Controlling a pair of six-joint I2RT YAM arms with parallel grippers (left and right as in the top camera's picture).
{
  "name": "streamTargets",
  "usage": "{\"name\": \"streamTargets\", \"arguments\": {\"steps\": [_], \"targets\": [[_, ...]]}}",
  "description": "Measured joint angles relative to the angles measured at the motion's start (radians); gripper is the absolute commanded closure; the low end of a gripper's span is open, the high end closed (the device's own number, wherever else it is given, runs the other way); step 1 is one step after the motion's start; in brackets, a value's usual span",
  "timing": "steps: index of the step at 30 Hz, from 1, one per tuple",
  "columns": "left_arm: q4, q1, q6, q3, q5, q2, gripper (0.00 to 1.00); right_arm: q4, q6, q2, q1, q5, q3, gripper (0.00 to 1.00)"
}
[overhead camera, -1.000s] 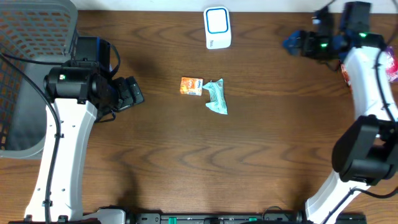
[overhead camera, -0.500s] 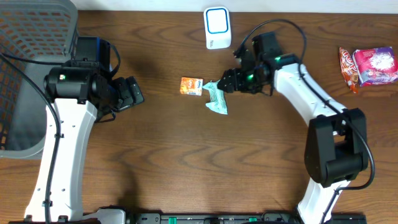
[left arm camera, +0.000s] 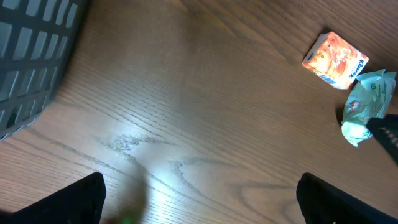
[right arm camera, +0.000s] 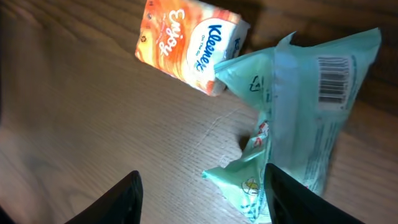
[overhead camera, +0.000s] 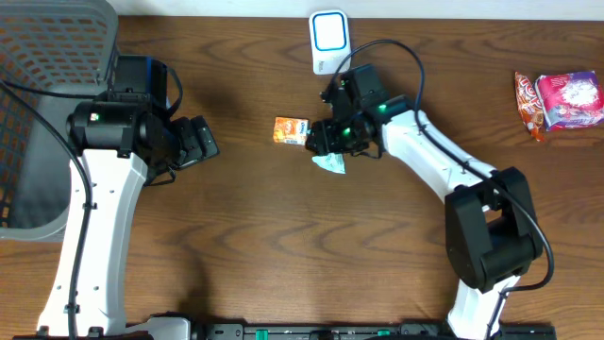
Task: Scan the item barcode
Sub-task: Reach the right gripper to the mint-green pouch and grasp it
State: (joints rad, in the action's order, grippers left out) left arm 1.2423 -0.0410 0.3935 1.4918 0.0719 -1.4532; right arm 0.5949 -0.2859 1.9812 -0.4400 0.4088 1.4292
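Right wrist view: locate green pouch [right arm camera: 298, 112] flat on worktop [overhead camera: 283, 246], directly under right claw [right arm camera: 202, 186], barcode [right arm camera: 336, 81] facing up near far end, long axis slanting from that end down toward claw, one corner touching orange tissue pack [right arm camera: 186, 46]. Read right claw as released, jaws spread to either side of pouch's near end with bare wood showing inside one jaw, nothing clamped; read left claw [left arm camera: 202, 202] as spread wide and empty, well apart beyond tissue pack. Judge right arm nearer: close across pouch's short width, keep barcode uncovered, then present to scanner [overhead camera: 330, 42] at far edge.
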Motion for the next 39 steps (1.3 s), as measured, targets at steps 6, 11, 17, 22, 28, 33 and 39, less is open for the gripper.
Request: {"name": "streamTargets", "arguments": {"steps": [6, 11, 17, 22, 28, 33, 39], "targets": [[0.000, 0.000, 0.000, 0.000, 0.000, 0.000, 0.02, 0.026, -0.018, 0.000, -0.032, -0.156, 0.003, 0.43], [0.000, 0.000, 0.000, 0.000, 0.000, 0.000, 0.02, 0.073, -0.021, 0.000, -0.094, -0.368, 0.004, 0.44], [0.000, 0.000, 0.000, 0.000, 0.000, 0.000, 0.02, 0.078, -0.026, 0.000, -0.175, -0.520, 0.004, 0.49], [0.000, 0.000, 0.000, 0.000, 0.000, 0.000, 0.02, 0.077, -0.073, 0.000, -0.221, -0.636, 0.004, 0.43], [0.000, 0.000, 0.000, 0.000, 0.000, 0.000, 0.02, 0.077, -0.129, 0.000, -0.236, -0.717, 0.004, 0.38], [0.000, 0.000, 0.000, 0.000, 0.000, 0.000, 0.02, 0.038, -0.169, 0.000, -0.236, -0.740, -0.022, 0.23], [0.000, 0.000, 0.000, 0.000, 0.000, 0.000, 0.02, -0.021, -0.203, 0.000, -0.236, -0.746, -0.085, 0.25]]}}
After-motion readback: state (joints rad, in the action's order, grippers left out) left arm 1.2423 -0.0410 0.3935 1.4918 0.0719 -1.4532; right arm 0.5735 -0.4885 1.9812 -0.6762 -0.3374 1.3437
